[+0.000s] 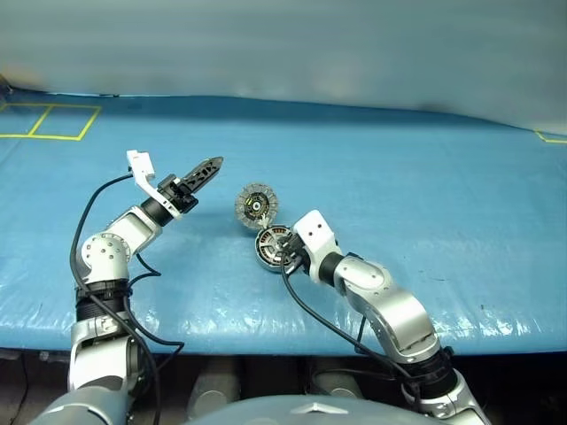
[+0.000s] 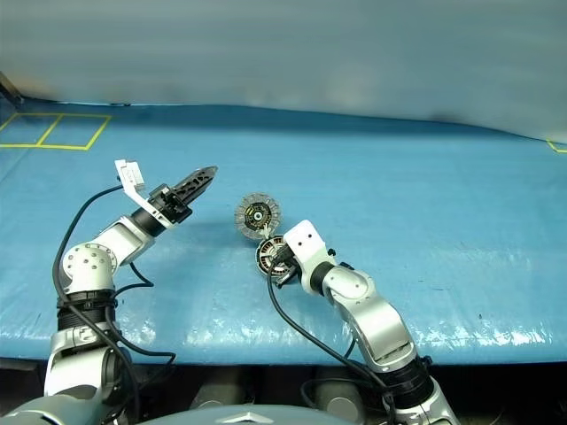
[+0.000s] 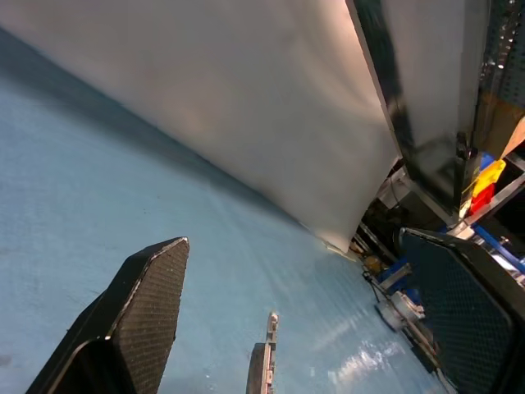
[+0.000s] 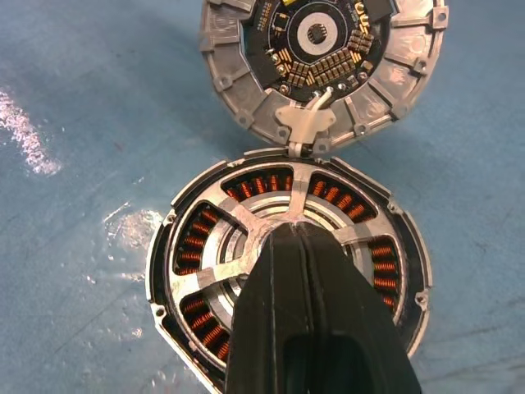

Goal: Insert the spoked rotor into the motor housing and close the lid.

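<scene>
Beside motor housing (image 4: 287, 279): lid (image 4: 324, 66) swung open | right hand (image 4: 299, 238) pinched together on rotor hub | left hand (image 1: 205, 173) spread apart, raised leftward.

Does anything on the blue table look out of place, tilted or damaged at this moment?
Nothing stands out. The spoked rotor sits level inside the motor housing, and the lid lies open beside it, undamaged.

Two head cameras look down from above over the blue bench (image 1: 425, 177), sharing both arms. The right wrist camera sits close above the motor housing (image 4: 287, 271); the left wrist camera faces across the bench.
</scene>
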Action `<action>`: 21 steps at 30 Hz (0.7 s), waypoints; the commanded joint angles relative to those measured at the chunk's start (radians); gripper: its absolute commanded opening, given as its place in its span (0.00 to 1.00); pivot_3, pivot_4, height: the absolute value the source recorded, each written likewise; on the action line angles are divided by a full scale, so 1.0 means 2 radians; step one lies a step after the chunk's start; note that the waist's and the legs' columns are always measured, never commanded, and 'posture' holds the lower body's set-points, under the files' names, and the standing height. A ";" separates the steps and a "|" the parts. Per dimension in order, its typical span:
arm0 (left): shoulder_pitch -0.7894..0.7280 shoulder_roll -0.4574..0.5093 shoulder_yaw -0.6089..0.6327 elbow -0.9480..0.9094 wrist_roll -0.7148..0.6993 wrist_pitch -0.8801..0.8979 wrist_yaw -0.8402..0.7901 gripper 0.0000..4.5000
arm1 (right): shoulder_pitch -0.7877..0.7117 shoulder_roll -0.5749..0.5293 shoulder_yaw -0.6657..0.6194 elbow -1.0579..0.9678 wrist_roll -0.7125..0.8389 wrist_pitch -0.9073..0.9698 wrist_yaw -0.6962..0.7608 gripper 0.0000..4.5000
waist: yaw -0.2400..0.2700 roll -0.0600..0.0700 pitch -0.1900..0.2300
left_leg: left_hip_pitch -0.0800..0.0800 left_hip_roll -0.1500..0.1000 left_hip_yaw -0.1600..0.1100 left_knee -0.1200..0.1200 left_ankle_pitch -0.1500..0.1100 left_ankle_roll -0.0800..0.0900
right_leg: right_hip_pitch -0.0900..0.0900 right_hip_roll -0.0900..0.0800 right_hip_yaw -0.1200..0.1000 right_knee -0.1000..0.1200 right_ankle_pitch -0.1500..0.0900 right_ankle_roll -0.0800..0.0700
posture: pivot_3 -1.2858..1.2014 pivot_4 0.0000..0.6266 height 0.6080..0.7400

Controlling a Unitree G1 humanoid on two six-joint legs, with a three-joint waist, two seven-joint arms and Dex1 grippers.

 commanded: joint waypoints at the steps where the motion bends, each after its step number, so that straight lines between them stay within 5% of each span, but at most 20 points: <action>1: -0.033 0.007 -0.002 0.046 0.026 -0.019 -0.005 1.00 | 0.014 -0.006 -0.014 -0.024 0.009 0.014 -0.005 0.01 | 0.000 0.000 0.000 | 0.000 0.000 0.000 0.000 0.000 0.000 | 0.000 0.000 0.000 0.000 0.000 0.000 | 0.52 0.24 1.00; 5: -0.058 0.018 -0.014 0.098 0.074 -0.057 -0.014 0.79 | 0.029 -0.010 -0.022 -0.052 0.012 0.024 -0.012 0.00 | 0.000 0.000 0.000 | -0.001 0.000 0.000 -0.001 0.000 -0.001 | -0.001 0.000 0.000 0.000 0.000 0.000 | 0.52 0.24 1.00; 15: -0.093 0.024 -0.145 0.200 0.277 -0.265 -0.079 0.04 | 0.120 -0.019 -0.067 -0.108 0.058 -0.031 0.005 0.00 | 0.006 0.000 0.001 | -0.002 0.000 -0.001 -0.005 0.001 -0.002 | -0.002 0.000 -0.001 -0.002 0.000 -0.001 | 0.52 0.24 1.00; 21: -0.122 0.016 -0.185 0.243 0.332 -0.350 -0.136 0.02 | 0.194 -0.018 -0.081 -0.096 0.063 -0.088 -0.002 0.00 | 0.006 0.000 0.001 | -0.003 0.000 -0.001 -0.005 0.001 -0.002 | -0.003 0.000 -0.001 -0.004 0.000 0.000 | 0.52 0.24 1.00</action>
